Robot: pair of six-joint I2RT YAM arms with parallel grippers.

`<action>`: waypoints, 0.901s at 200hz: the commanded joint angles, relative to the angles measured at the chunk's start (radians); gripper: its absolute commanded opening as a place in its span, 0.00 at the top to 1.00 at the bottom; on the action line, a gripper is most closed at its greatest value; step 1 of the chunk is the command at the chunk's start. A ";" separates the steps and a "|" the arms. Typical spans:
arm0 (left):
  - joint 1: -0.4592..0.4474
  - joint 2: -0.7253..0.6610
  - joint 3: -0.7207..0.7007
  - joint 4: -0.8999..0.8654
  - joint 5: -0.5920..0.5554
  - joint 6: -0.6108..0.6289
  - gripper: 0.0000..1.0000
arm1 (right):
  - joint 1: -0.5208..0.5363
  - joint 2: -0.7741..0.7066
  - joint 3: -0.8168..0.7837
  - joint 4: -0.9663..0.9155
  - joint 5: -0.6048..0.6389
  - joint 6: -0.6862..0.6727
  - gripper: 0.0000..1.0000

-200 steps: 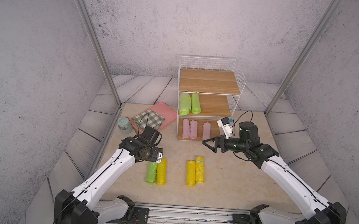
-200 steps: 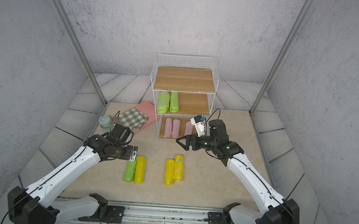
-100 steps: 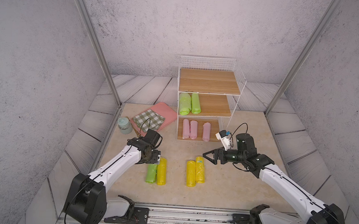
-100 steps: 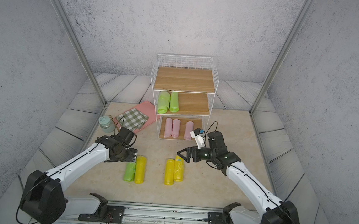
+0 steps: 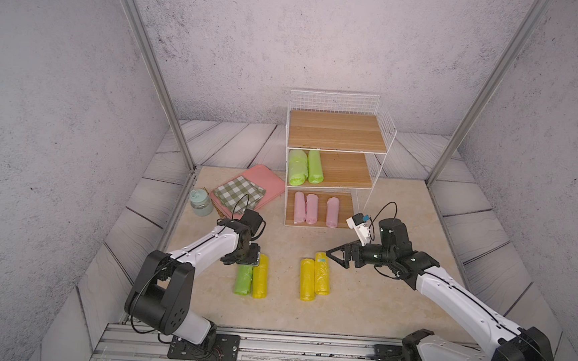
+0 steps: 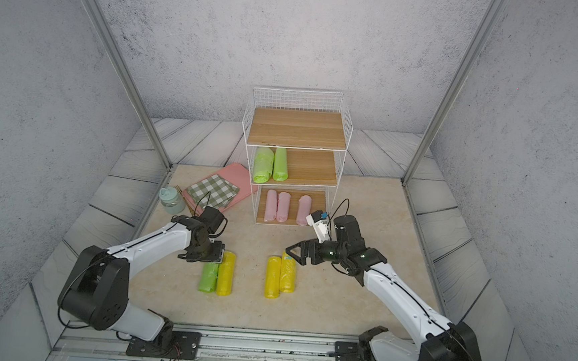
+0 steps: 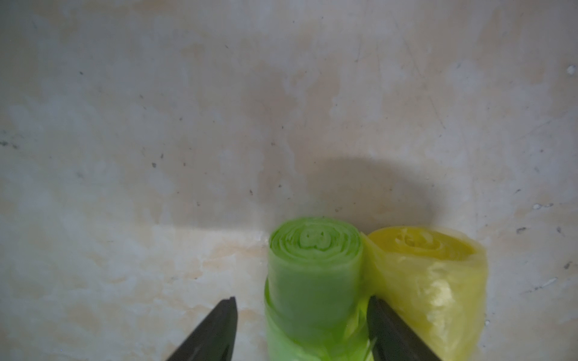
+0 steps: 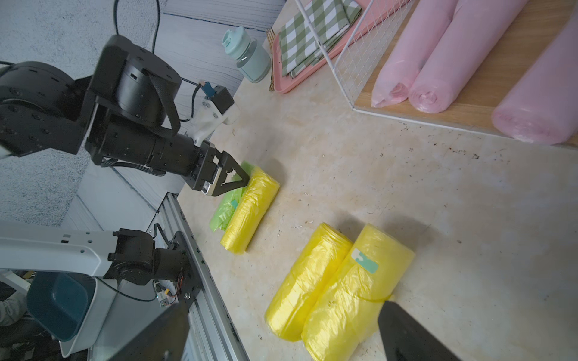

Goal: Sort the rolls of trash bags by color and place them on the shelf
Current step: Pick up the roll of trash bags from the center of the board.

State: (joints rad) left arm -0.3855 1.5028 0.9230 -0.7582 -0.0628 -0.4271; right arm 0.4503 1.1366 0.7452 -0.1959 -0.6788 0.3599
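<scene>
A light green roll [image 5: 243, 282] lies on the table against a yellow roll [image 5: 260, 278]. My left gripper [image 5: 245, 260] points down over their far ends. In the left wrist view, the left gripper [image 7: 301, 301] straddles the green roll [image 7: 314, 268]. One finger is wedged between it and the yellow roll [image 7: 428, 275]; the other stands a little off it. Two more yellow rolls [image 5: 308, 280] [image 5: 322, 274] lie side by side, with my right gripper [image 5: 332, 257] wide open well above the table. The shelf [image 5: 336, 132] has two green rolls [image 5: 297, 168] on its middle board and three pink ones [image 5: 311, 209] on its bottom board.
A pink tray [image 5: 263, 179] with a green-white checkered cloth [image 5: 239, 193] lies left of the shelf, and a mint bottle [image 5: 200, 203] stands beside it. A metal rail [image 5: 269, 347] runs along the table's front edge. Slanted posts stand at both back corners.
My left gripper came down over the green roll's far end and its jaws narrowed around it. My right arm moved from near the shelf down toward the two yellow rolls, still open.
</scene>
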 commanded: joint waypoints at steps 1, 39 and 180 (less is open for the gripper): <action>0.011 0.025 0.026 -0.017 -0.005 -0.001 0.32 | -0.002 -0.005 -0.011 0.006 -0.007 -0.027 0.01; 0.013 0.052 0.023 -0.030 -0.016 -0.009 0.36 | -0.002 0.008 -0.015 0.010 -0.010 -0.032 0.01; 0.032 0.097 0.029 -0.064 -0.049 -0.037 0.51 | -0.002 0.014 -0.016 0.004 0.012 -0.021 0.01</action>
State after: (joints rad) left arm -0.3729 1.5929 0.9344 -0.7818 -0.0784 -0.4538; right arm 0.4503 1.1473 0.7353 -0.1898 -0.6777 0.3401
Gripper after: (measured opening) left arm 0.520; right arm 0.987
